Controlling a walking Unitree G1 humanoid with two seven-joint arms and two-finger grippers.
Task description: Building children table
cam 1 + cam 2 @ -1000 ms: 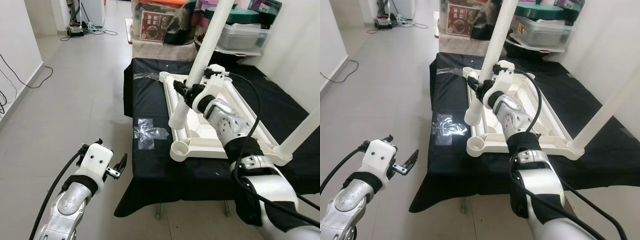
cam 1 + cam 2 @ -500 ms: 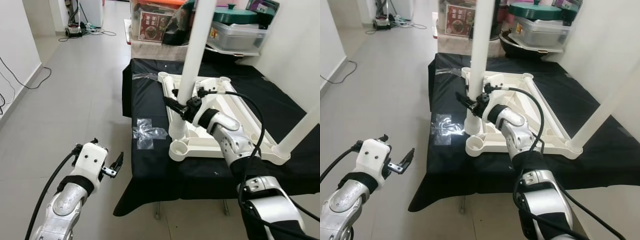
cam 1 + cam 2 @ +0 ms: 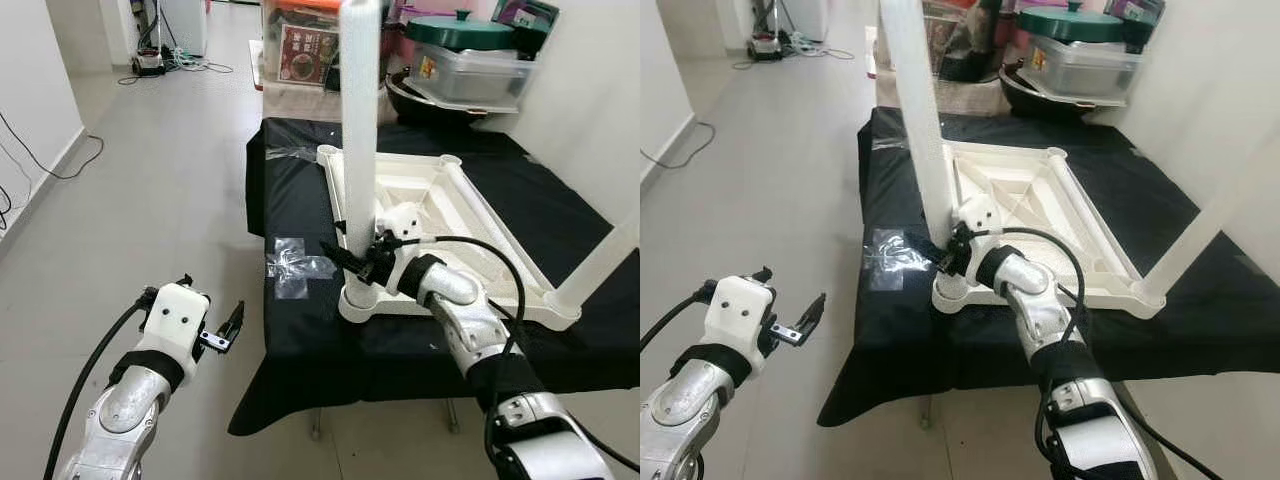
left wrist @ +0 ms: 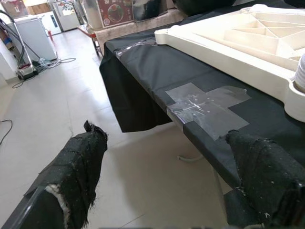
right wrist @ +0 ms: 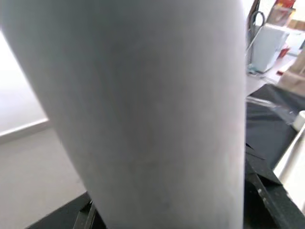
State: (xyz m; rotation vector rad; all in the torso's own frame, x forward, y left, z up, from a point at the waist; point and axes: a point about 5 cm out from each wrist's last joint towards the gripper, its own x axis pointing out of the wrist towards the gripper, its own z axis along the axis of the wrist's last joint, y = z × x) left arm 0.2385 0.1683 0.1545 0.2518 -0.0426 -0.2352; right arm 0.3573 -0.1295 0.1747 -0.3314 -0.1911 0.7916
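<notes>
I can't read any text from here. The red box [image 3: 307,52] behind the surface has a printed picture and some lettering on its front, but it is too small and blurred for me to make out. A small yellow label [image 3: 428,67] sits on the clear container [image 3: 470,72] with the green lid; its marks are illegible too. I see no brand, number or sign on the white table parts.

Right tool [image 3: 352,262] reaches toward 11 o'clock, fingers clamped. Left tool [image 3: 232,325] hangs low, fingers apart, pointing to 2 o'clock.
</notes>
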